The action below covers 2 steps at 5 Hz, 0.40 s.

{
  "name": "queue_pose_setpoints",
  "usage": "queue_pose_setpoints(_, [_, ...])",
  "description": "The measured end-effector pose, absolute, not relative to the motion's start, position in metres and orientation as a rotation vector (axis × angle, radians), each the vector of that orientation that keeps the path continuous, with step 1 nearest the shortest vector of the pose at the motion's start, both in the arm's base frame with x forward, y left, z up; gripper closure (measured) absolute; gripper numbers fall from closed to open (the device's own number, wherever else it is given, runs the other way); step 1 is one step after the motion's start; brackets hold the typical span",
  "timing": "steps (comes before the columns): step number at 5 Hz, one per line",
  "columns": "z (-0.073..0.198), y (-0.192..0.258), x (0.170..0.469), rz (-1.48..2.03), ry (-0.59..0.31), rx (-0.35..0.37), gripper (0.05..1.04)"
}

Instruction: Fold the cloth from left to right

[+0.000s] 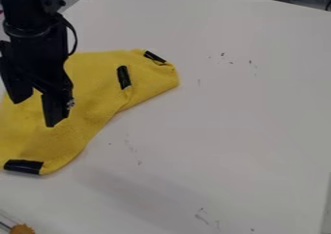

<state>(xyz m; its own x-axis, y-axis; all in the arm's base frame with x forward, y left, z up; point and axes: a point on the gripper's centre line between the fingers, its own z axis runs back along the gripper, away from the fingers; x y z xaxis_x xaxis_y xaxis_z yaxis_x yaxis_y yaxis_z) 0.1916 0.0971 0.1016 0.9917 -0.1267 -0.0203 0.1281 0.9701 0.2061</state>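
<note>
Cloth [90, 126] lies on the table [239, 117], at the left of the frame, and its long axis goes from lower left to upper right. Its near end is below the gripper [37, 107], its far end is up and right of it. The gripper is over the left part, wide open, holding nothing; whether it touches, I cannot tell. To fold rightward, I think it must take the left side. From near to far, I count one orange thing [21, 229], one cloth and three black strips: near strip [24, 167], middle strip [123, 77], far strip [155, 57].
</note>
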Motion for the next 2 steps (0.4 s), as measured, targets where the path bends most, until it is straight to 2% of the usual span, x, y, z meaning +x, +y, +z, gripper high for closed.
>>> queue_pose_setpoints(1, [0.098,0.096,0.191,-0.130,0.021,0.198,0.083])
queue_pose_setpoints(2, [0.088,0.109,0.218,-0.150,0.011,0.183,0.083])
